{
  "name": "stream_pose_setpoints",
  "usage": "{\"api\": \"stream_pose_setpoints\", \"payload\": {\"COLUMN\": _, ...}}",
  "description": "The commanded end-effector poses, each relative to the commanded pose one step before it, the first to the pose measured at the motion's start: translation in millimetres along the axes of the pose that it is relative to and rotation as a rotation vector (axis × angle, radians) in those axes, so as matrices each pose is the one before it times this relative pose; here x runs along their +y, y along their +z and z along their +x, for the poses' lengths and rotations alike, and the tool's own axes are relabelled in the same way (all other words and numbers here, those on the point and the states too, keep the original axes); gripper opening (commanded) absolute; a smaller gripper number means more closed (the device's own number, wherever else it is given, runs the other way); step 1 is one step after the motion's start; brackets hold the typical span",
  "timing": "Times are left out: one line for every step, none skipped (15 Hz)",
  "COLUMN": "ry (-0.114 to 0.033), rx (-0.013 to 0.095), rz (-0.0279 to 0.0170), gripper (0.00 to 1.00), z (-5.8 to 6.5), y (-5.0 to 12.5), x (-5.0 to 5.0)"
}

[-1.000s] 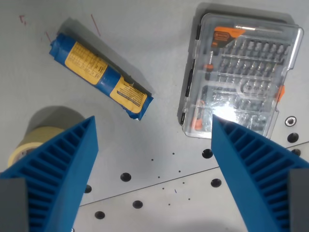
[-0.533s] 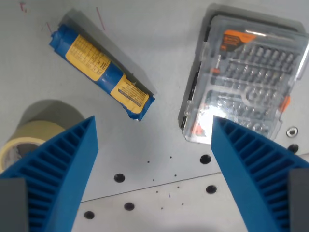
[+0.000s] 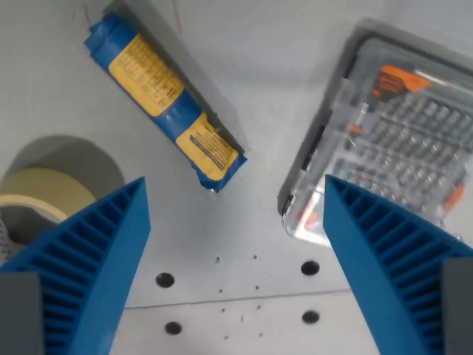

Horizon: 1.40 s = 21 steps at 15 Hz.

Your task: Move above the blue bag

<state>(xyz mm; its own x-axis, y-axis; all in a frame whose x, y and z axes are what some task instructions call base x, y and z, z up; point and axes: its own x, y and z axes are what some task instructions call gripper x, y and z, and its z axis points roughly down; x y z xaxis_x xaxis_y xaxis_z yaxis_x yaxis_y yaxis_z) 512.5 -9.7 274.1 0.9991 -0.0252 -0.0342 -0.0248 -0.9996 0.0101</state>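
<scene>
The blue bag (image 3: 164,97) lies at about eleven o'clock in the wrist view, a rolled packet with yellow labels, slanting from upper left down toward centre on the grey table (image 3: 244,89). It looks light and soft, likely to crumple, so its thick middle seems the best place to take hold. The gripper (image 3: 235,259) hangs with fingers wide apart, holding nothing. A roll of tape (image 3: 37,196) sits at nine o'clock; a clear bit case (image 3: 384,170) at two.

a clear bit case (image 3: 399,140) lies well apart from a masking tape roll (image 3: 41,196) on the grey table (image 3: 251,66).
</scene>
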Motion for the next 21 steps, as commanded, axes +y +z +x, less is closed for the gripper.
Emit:
{"api": "stream_pose_setpoints", "payload": {"ry": -0.2940, "rx": 0.0716, "rz": -0.02386, "gripper": 1.00, "z": -1.48, "y": 13.57, "x": -5.98}}
{"api": "stream_pose_setpoints", "payload": {"ry": -0.0286, "rx": -0.0012, "rz": -0.00053, "gripper": 1.00, "z": 0.71, "y": 5.00, "x": -2.36}}
{"api": "stream_pose_setpoints", "payload": {"ry": -0.0282, "rx": -0.0036, "rz": -0.00142, "gripper": 1.00, "z": 0.78, "y": 5.00, "x": -2.36}}
{"api": "stream_pose_setpoints", "payload": {"ry": -0.0263, "rx": -0.0004, "rz": -0.00082, "gripper": 1.00, "z": 0.85, "y": 5.00, "x": -2.35}}
{"api": "stream_pose_setpoints", "payload": {"ry": -0.0263, "rx": -0.0005, "rz": -0.00201, "gripper": 1.00, "z": 0.88, "y": 5.00, "x": -2.34}}
{"api": "stream_pose_setpoints", "payload": {"ry": -0.0254, "rx": 0.0010, "rz": -0.00189, "gripper": 1.00, "z": 0.88, "y": 5.00, "x": -2.32}}
{"api": "stream_pose_setpoints", "payload": {"ry": -0.0237, "rx": 0.0004, "rz": -0.00197, "gripper": 1.00, "z": 0.85, "y": 5.00, "x": -2.27}}
{"api": "stream_pose_setpoints", "payload": {"ry": -0.0226, "rx": 0.0027, "rz": -0.00197, "gripper": 1.00, "z": 0.84, "y": 5.00, "x": -2.23}}
{"api": "stream_pose_setpoints", "payload": {"ry": -0.0218, "rx": 0.0008, "rz": -0.00343, "gripper": 1.00, "z": 0.84, "y": 5.00, "x": -2.18}}
{"api": "stream_pose_setpoints", "payload": {"ry": -0.0196, "rx": -0.0014, "rz": -0.00280, "gripper": 1.00, "z": 0.90, "y": 5.00, "x": -2.12}}
{"api": "stream_pose_setpoints", "payload": {"ry": -0.0156, "rx": 0.0015, "rz": -0.00288, "gripper": 1.00, "z": 0.99, "y": 5.00, "x": -2.04}}
{"api": "stream_pose_setpoints", "payload": {"ry": -0.0140, "rx": -0.0007, "rz": -0.00240, "gripper": 1.00, "z": 1.07, "y": 4.91, "x": -1.97}}
{"api": "stream_pose_setpoints", "payload": {"ry": -0.0120, "rx": -0.0010, "rz": -0.00327, "gripper": 1.00, "z": 1.12, "y": 4.72, "x": -1.89}}
{"api": "stream_pose_setpoints", "payload": {"ry": -0.0077, "rx": -0.0027, "rz": -0.00006, "gripper": 1.00, "z": 1.15, "y": 4.51, "x": -1.77}}
{"api": "stream_pose_setpoints", "payload": {"ry": -0.0131, "rx": -0.0002, "rz": 0.00023, "gripper": 1.00, "z": 1.15, "y": 4.28, "x": -1.67}}
{"api": "stream_pose_setpoints", "payload": {"ry": -0.0083, "rx": -0.0020, "rz": -0.00122, "gripper": 1.00, "z": 1.11, "y": 4.02, "x": -1.55}}
{"api": "stream_pose_setpoints", "payload": {"ry": -0.0046, "rx": -0.0004, "rz": -0.00252, "gripper": 1.00, "z": 1.06, "y": 3.74, "x": -1.45}}
{"api": "stream_pose_setpoints", "payload": {"ry": -0.0033, "rx": -0.0005, "rz": 0.00097, "gripper": 1.00, "z": 0.97, "y": 3.44, "x": -1.37}}
{"api": "stream_pose_setpoints", "payload": {"ry": -0.0032, "rx": 0.0006, "rz": -0.00074, "gripper": 1.00, "z": 0.90, "y": 3.12, "x": -1.24}}
{"api": "stream_pose_setpoints", "payload": {"ry": 0.0010, "rx": -0.0004, "rz": -0.00086, "gripper": 1.00, "z": 0.83, "y": 2.81, "x": -1.11}}
{"api": "stream_pose_setpoints", "payload": {"ry": -0.0011, "rx": 0.0008, "rz": 0.00045, "gripper": 1.00, "z": 0.73, "y": 2.52, "x": -0.98}}
